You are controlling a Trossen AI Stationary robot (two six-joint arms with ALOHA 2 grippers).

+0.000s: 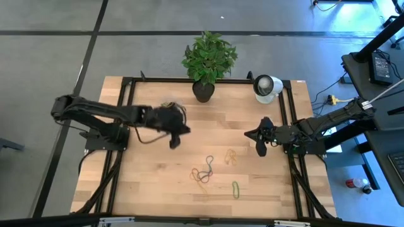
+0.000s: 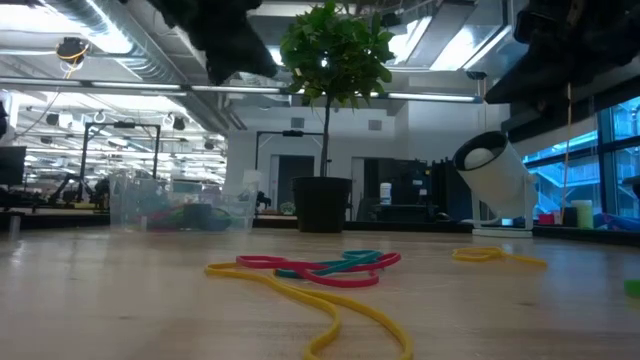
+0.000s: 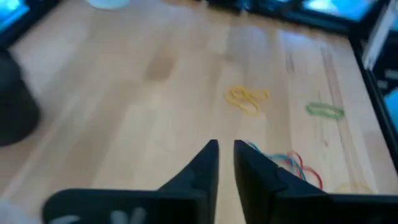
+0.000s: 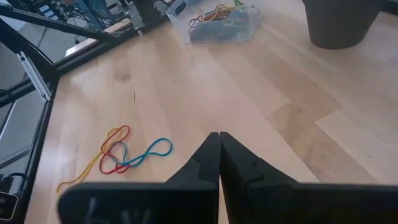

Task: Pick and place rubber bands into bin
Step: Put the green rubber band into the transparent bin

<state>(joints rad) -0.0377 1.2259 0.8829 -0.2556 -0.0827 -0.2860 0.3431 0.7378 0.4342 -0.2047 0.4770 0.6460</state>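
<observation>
While both arms hover above the table with nothing held, loose rubber bands lie on the near half, at about five o'clock from the left gripper, whose fingers stand slightly parted. A green band lies nearest the front edge; a yellow one sits at eight o'clock from the right gripper, which is clenched on nothing. Farther back, the bin already holds several bands, beside the plant pot, probably kept clear of the picking area.
</observation>
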